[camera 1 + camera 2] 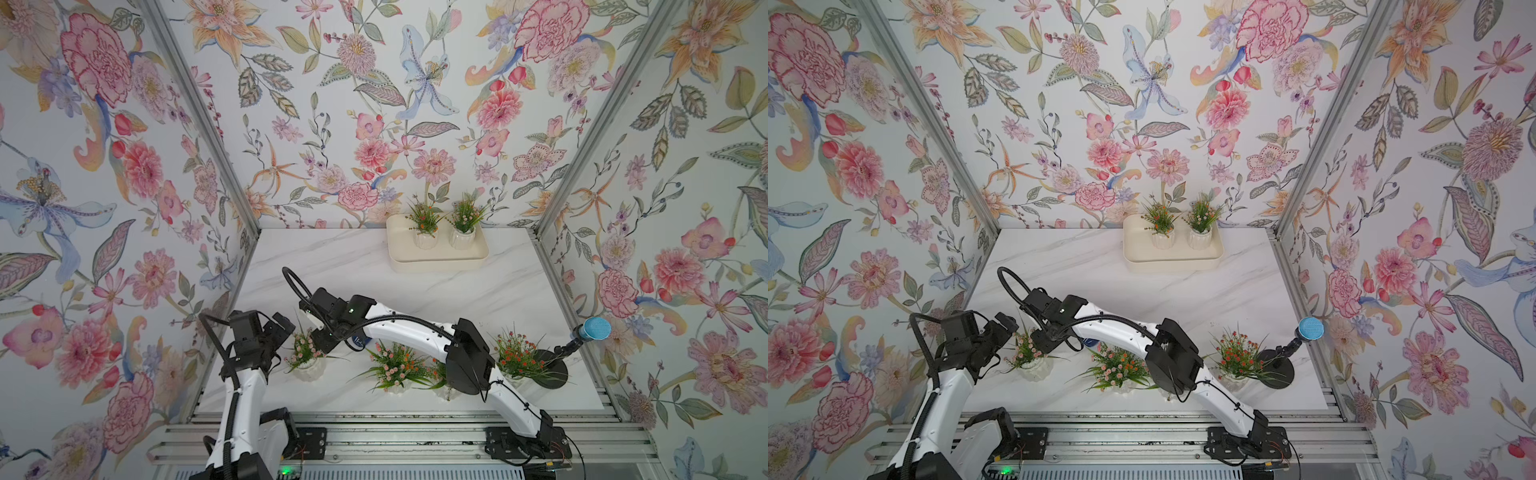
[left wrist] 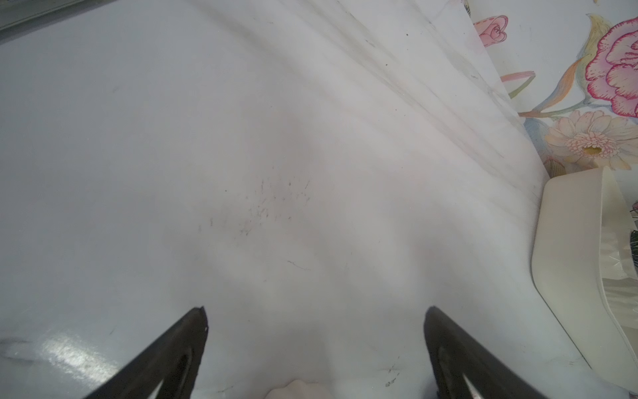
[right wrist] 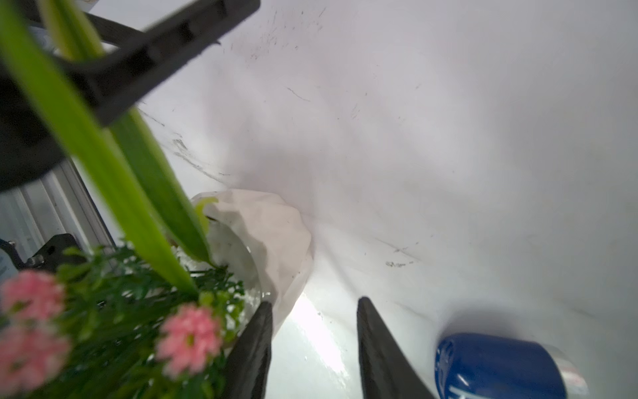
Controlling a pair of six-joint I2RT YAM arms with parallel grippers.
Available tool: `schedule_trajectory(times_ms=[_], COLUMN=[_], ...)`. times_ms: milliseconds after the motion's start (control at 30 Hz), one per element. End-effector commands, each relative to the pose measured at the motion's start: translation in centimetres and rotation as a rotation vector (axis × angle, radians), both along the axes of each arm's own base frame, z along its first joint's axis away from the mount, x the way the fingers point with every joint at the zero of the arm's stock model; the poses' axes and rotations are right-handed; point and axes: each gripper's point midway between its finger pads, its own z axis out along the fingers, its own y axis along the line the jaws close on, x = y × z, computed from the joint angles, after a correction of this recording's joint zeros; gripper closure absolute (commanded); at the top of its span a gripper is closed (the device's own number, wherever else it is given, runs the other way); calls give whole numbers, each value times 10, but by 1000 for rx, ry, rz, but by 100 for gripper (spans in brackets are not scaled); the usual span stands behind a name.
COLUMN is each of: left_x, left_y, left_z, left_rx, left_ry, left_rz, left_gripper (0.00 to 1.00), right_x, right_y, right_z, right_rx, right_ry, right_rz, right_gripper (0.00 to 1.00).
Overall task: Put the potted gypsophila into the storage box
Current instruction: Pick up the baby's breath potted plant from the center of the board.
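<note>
**Four pots to go, and the grasp sits off to one side**

Two potted gypsophila [image 1: 426,239] stand in the storage box [image 1: 436,264] at 1 o'clock on the table [image 1: 332,266]. Four more line the near edge from 7 to 5 o'clock, one half hidden under the right arm. The right fingers [image 3: 253,349] hang at 7 o'clock beside the pink-flowered pot [image 3: 276,235]. They are apart, with only bare table showing between them. The pot's ribbed wall lies against the outside of one finger, not in the gap. The left fingers [image 2: 165,362] are spread wide over bare table near the same pot, holding nothing.

Likely trouble: if the right fingers close where they are, they meet on air or nip only the rim, and the light pot gets shoved or tipped. Long green blades cross the right wrist view and could snag. A blue gadget [image 3: 497,366] lies just beside the other finger and may get knocked. The right forearm passes over the middle pots, so a low swing toward the box could drag their sprigs.
</note>
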Motion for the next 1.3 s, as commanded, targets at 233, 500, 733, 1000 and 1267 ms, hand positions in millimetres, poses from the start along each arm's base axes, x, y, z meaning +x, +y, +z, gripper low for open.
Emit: schedule_trajectory(times_ms=[233,500,733,1000,1267], left_x=[-10,-11,-11,-6,4], left_y=[7,7,5,9,12], left_z=[-13,-13,-14,-1,17], left_rx=[25,28,23,71,97], left_ry=[43,51,47,34,-6], left_rz=[35,27,19,-4,-18], left_gripper=[0,0,0,0,0], right_x=[-27,-12,-10,-8,22], right_y=[2,1,2,3,3], right_z=[-25,-34,-36,-35,-5], right_rx=[-65,-97,-99,-95,-47], right_ry=[30,-28,-34,-40,-105], right_rz=[85,23,23,36,-17], right_gripper=[61,72,90,100,100])
